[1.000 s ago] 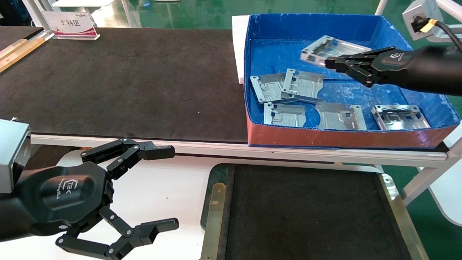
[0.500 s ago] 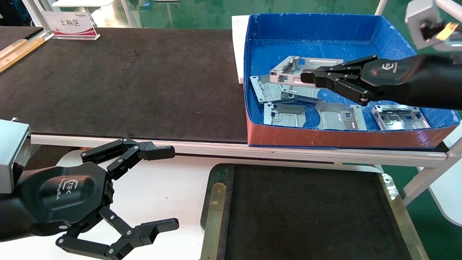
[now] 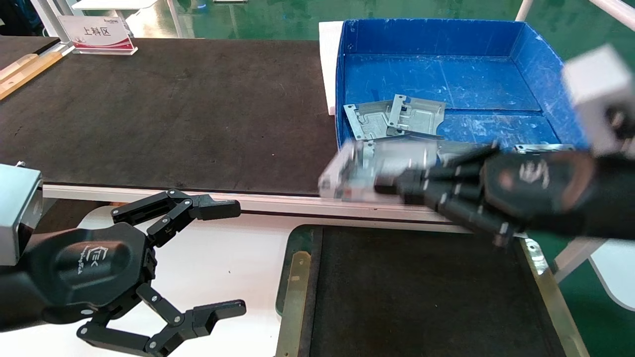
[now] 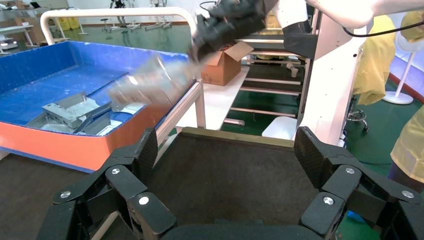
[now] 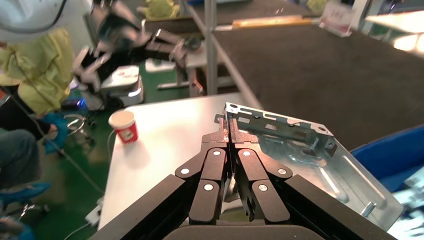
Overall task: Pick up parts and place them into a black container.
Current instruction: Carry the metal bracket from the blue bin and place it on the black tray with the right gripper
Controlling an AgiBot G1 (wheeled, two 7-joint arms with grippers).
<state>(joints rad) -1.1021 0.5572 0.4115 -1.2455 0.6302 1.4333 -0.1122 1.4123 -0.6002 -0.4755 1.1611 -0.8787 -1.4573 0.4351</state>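
My right gripper (image 3: pixel 392 188) is shut on a silver-grey metal part (image 3: pixel 367 171) and holds it in the air above the table's front edge, between the blue box and the black container (image 3: pixel 297 277). In the right wrist view the part (image 5: pixel 300 150) is pinched by its edge between the fingers (image 5: pixel 225 150). Several more parts (image 3: pixel 397 116) lie in the blue box. My left gripper (image 3: pixel 228 260) is open and empty, low at the left beside the container. The left wrist view shows the container floor (image 4: pixel 230 180) and the carried part (image 4: pixel 150 85).
The blue-walled box (image 3: pixel 446 34) with a red front stands at the back right on the long black mat (image 3: pixel 173 109). A sign (image 3: pixel 96 32) stands at the far left. A white surface (image 3: pixel 223 267) lies left of the container. A paper cup (image 5: pixel 125 125) stands there.
My right gripper has carried the part out of the blue box, toward me and leftward, to above the table's front edge. The left arm has not moved.
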